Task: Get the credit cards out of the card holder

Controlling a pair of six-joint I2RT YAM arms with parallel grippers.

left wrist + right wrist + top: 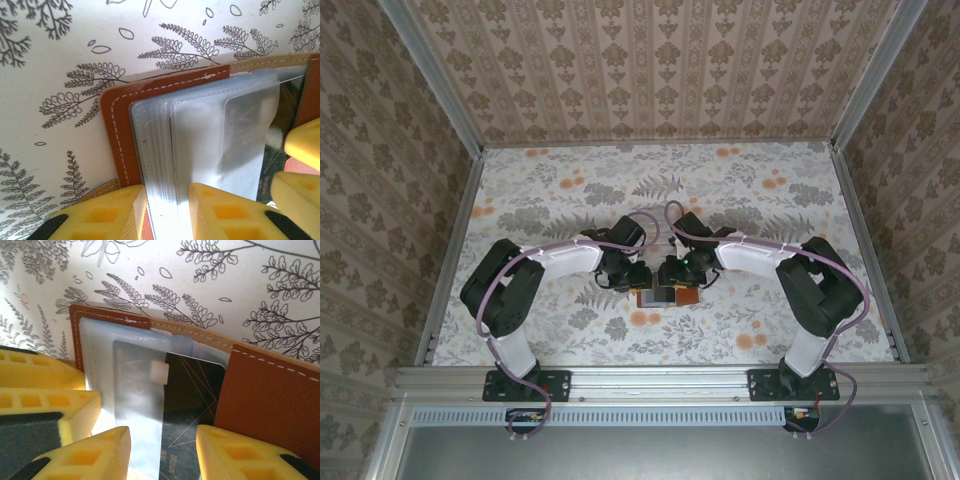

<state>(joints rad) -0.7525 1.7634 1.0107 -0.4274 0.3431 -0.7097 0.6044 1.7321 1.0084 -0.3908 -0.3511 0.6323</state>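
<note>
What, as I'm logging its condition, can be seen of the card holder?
The card holder is a brown, leather-looking wallet with pale stitching along its rim, spread open at the middle of the floral table. Inside sits a stack of frosted plastic sleeves; a dark card shows among them. The yellow left fingers straddle the sleeves' edge; the right fingers flank sleeve and card.

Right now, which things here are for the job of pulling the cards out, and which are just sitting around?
For the job: brown wallet, its plastic sleeves, dark card, left gripper, right gripper.
Just there: flowery table cover, patterned walls.
</note>
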